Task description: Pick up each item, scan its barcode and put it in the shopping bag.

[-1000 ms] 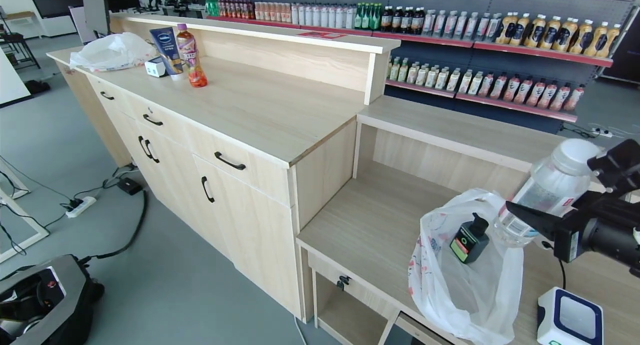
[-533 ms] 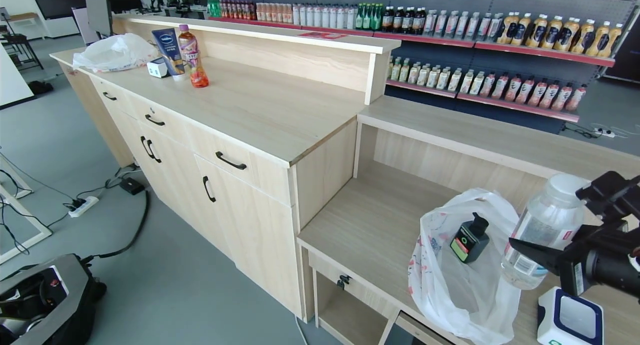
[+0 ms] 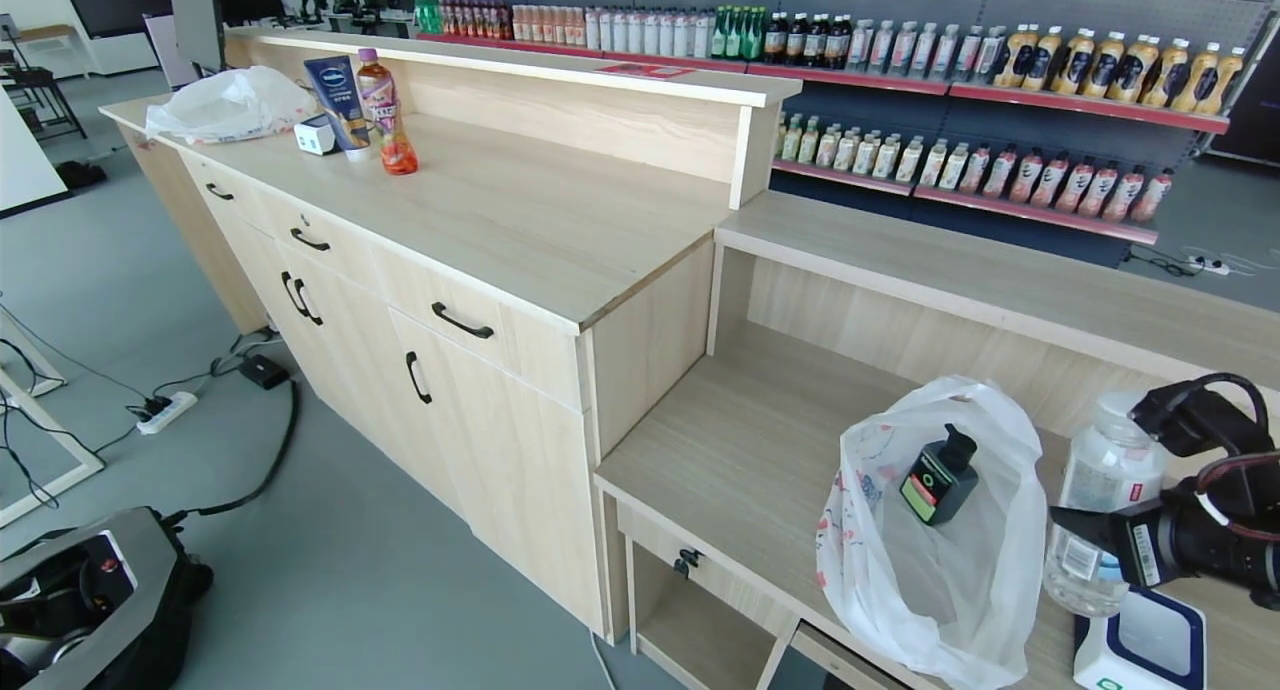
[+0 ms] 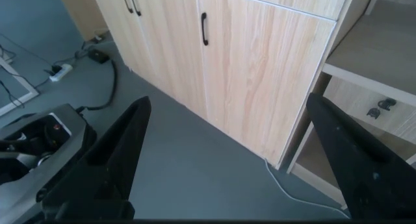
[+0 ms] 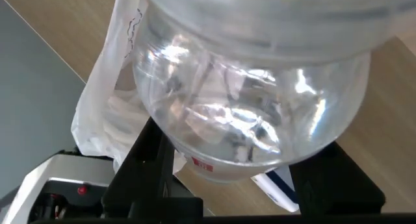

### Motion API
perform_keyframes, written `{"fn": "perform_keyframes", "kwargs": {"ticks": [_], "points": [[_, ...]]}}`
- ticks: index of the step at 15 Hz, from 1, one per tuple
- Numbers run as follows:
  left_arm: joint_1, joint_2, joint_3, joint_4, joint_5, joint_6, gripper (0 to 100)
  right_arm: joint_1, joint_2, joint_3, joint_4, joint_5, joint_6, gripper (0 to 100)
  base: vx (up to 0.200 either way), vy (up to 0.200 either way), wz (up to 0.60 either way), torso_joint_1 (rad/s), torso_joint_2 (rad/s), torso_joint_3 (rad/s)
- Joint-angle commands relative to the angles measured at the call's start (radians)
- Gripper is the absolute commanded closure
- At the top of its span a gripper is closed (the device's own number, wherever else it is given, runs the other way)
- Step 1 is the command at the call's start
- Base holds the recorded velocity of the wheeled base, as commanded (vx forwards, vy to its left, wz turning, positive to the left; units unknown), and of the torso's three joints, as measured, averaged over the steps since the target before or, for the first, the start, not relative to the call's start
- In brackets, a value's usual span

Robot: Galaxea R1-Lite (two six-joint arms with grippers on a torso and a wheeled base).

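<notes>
Right jaws are gripping the water bottle [image 3: 1105, 490] at the scanner [image 3: 1150, 635], left jaws gaping; a green bottle [image 3: 938, 482] is already sitting in the shopping bag [image 3: 900, 580].

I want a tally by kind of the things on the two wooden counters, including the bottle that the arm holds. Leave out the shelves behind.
Plastic bags: 2 (far bag, near bag)
Bottles: 3 (orange bottle, clear bottle, pump bottle)
Tubes: 1 (blue tube)
Boxes: 1 (small white box)
Scanners: 1 (near scanner)
Total: 8
</notes>
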Motion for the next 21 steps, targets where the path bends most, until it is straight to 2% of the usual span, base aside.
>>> {"fn": "perform_keyframes", "kwargs": {"ticks": [1, 3, 7, 10, 12, 16, 21], "points": [[0.0, 0.0, 0.0, 0.0, 0.0, 0.0, 0, -0.011, 0.096, -0.001, -0.034, 0.004, -0.001, 100, 0.0, 0.0, 0.0, 0.0, 0.0, 0.0], [0.0, 0.0, 0.0, 0.0, 0.0, 0.0, 0, -0.002, 0.142, -0.002, -0.083, 0.015, -0.002, 100, 0.0, 0.0, 0.0, 0.0, 0.0, 0.0], [0.0, 0.0, 0.0, 0.0, 0.0, 0.0, 0, 0.018, 0.323, -0.004, -0.324, 0.049, 0.001, 100, 0.0, 0.0, 0.0, 0.0, 0.0, 0.0], [0.0, 0.0, 0.0, 0.0, 0.0, 0.0, 0, 0.019, 0.366, -0.005, -0.365, 0.133, -0.001, 100, 0.0, 0.0, 0.0, 0.0, 0.0, 0.0], [0.0, 0.0, 0.0, 0.0, 0.0, 0.0, 0, 0.027, 0.395, -0.007, -0.384, 0.144, -0.002, 100, 0.0, 0.0, 0.0, 0.0, 0.0, 0.0], [0.0, 0.0, 0.0, 0.0, 0.0, 0.0, 0, 0.036, 0.498, -0.007, -0.542, 0.191, -0.001, 100, 0.0, 0.0, 0.0, 0.0, 0.0, 0.0], [0.0, 0.0, 0.0, 0.0, 0.0, 0.0, 0, 0.049, 0.585, -0.016, -0.64, 0.236, -0.002, 100, 0.0, 0.0, 0.0, 0.0, 0.0, 0.0]]}}
